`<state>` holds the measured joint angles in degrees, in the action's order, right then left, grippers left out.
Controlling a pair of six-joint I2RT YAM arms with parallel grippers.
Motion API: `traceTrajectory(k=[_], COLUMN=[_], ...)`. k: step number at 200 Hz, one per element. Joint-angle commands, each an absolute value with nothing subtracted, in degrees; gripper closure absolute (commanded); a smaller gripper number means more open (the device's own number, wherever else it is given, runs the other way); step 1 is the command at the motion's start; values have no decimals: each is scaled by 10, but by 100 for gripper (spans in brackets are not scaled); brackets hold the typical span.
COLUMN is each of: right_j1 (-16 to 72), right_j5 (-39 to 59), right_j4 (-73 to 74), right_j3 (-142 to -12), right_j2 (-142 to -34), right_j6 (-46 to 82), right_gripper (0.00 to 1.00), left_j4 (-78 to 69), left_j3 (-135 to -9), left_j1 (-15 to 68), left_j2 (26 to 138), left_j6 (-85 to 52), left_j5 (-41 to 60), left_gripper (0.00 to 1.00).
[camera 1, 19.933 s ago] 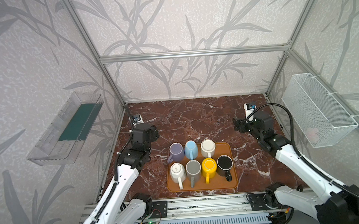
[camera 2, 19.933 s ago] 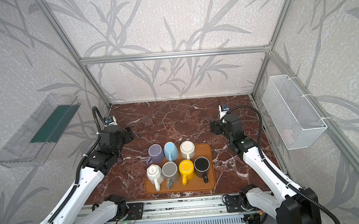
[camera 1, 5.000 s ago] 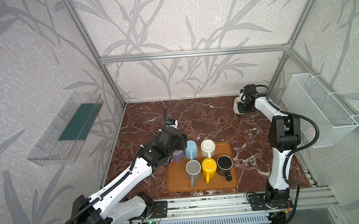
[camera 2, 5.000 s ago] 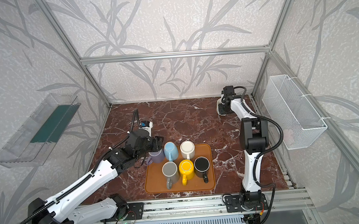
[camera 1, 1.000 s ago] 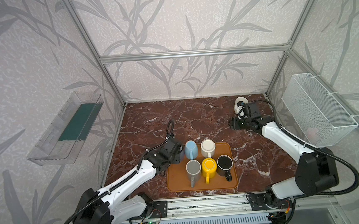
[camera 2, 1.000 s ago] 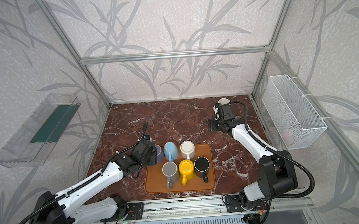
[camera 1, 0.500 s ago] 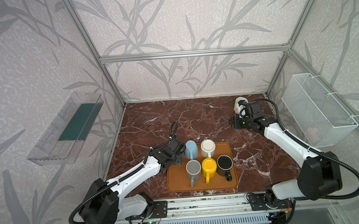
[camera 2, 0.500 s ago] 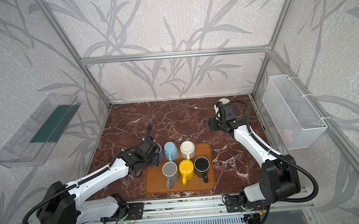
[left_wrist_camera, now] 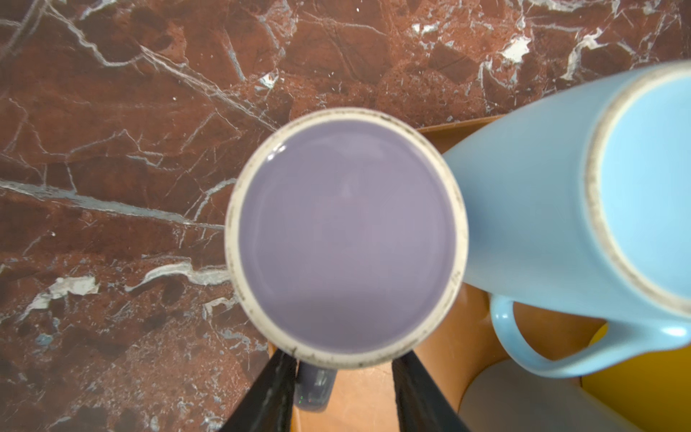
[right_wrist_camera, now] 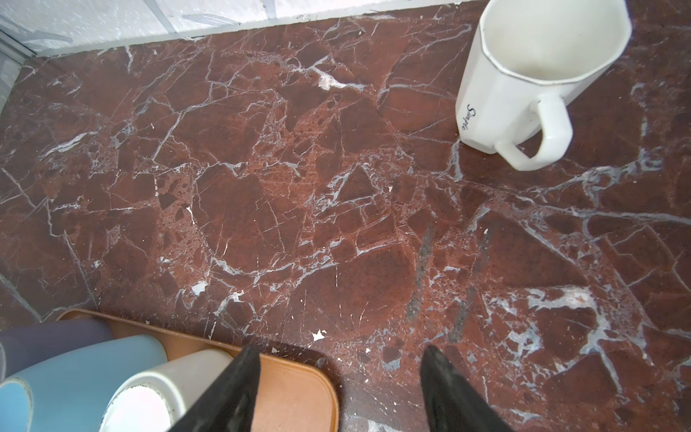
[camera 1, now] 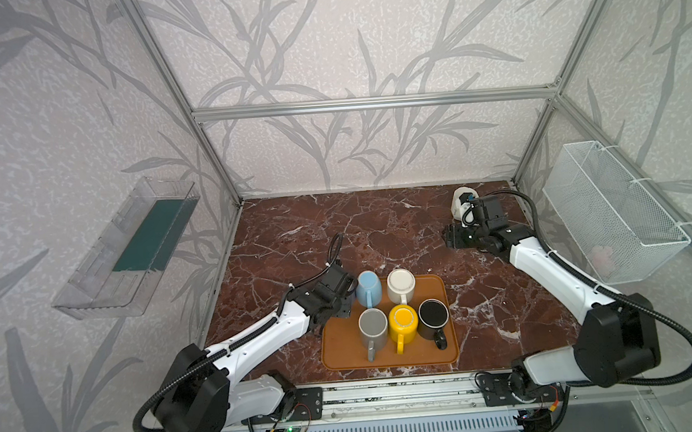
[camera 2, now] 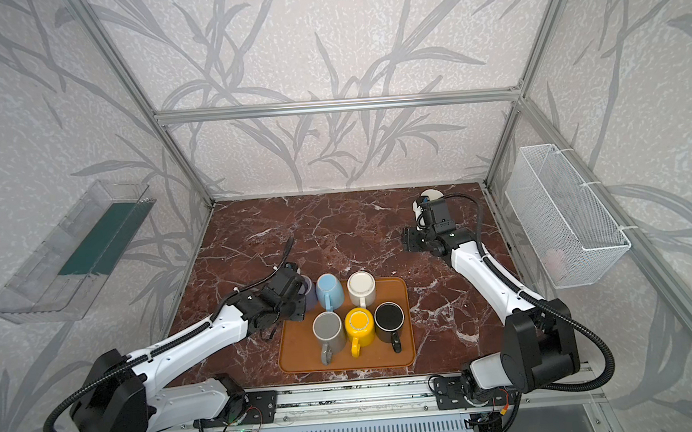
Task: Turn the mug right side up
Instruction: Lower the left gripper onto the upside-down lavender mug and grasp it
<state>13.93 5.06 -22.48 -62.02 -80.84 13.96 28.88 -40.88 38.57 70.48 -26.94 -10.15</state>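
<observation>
The left jaws are reaching down over the purple mug (left_wrist_camera: 346, 235), which is sitting mouth down, base up, at the far left corner of the tray (camera 1: 408, 356), just beside the blue mug (left_wrist_camera: 542, 224). The jaws are standing apart on either side of the purple handle (left_wrist_camera: 314, 389). One finger (left_wrist_camera: 273, 392) is lying against it, while the other is leaving a gap where the tray is showing, so nothing is clamped yet.

I am reading this as the grasp that is opening the flip. To do it well, the jaws should be centring on the handle and closing squarely across it, close to the mug's wall. A glazed loop pinched off-centre is likely to swivel once the mug's weight is hanging from it. The lift should be going straight up until the rim is clearing the tray lip and the blue mug. Only then should the wrist be rolling, since turning early is risking a knock against that neighbour.

Far to the right, the white mug (right_wrist_camera: 523, 74) is standing mouth up near the back corner of the worktop (right_wrist_camera: 261, 187). The right jaws are hanging apart and empty above bare worktop near it, well apart from the tray work.
</observation>
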Motion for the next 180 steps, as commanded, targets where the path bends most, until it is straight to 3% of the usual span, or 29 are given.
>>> traceTrajectory(k=[1,180], right_j1=[139,139], right_j5=[53,51], right_j4=[-228,-223], right_j3=[-612,-605], right_j2=[-793,-795], right_j6=[144,142], right_gripper=[31,31], left_j4=[295,317], left_j3=[-418,-457], left_j1=[383,383], left_j2=[713,770], left_j6=[-266,-269], left_j5=[-109,-138], left_gripper=[59,73])
